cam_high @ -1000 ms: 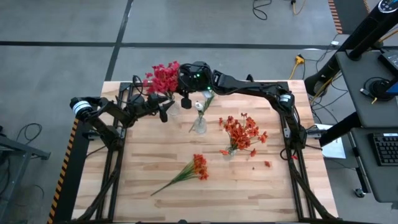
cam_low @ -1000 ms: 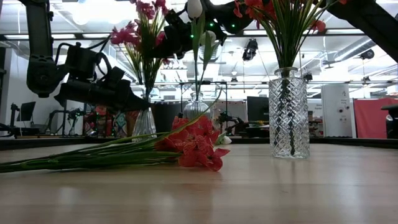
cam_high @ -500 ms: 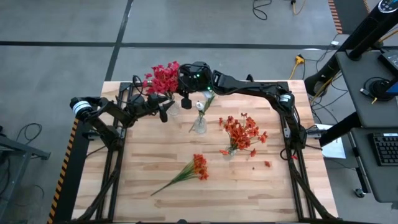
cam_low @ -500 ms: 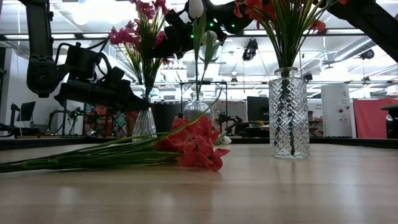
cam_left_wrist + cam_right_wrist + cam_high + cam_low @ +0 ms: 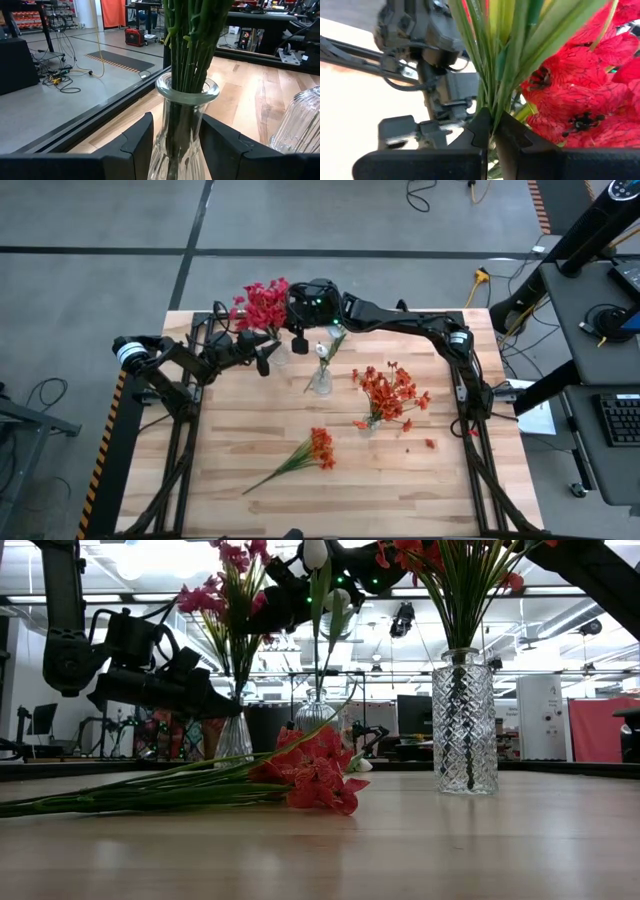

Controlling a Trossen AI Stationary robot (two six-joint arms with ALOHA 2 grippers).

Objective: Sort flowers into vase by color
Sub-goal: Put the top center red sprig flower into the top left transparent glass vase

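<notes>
A clear glass vase [image 5: 186, 95] at the table's far left holds crimson-red flowers [image 5: 262, 304]. My left gripper [image 5: 266, 360] reaches level to this vase, one finger at each side. My right gripper [image 5: 491, 122] is up high, shut on the crimson flowers' green stems just under the blooms [image 5: 580, 100]. A white bud stands in a small vase [image 5: 322, 380] at the middle. Orange-red flowers [image 5: 390, 392] stand in a cut-glass vase [image 5: 464, 720]. One orange-red stem [image 5: 300, 455] lies flat on the table toward the near side. My left gripper has the vase's neck between its two fingers [image 5: 137, 140], coming level from the table's left. The vase stands upright on the table. My right gripper pinches the bunch of green stems [image 5: 492, 100] between its shut fingers, well above the vase mouth. It comes nearly level from the right, across the stems, which stand upright in the vase.
The white-bud vase [image 5: 313, 712] stands close beside the crimson vase [image 5: 232, 738]. A few loose petals [image 5: 430, 443] lie at the right. The loose stem's stalk [image 5: 120, 795] stretches toward the near left. Bare wood lies along the near edge.
</notes>
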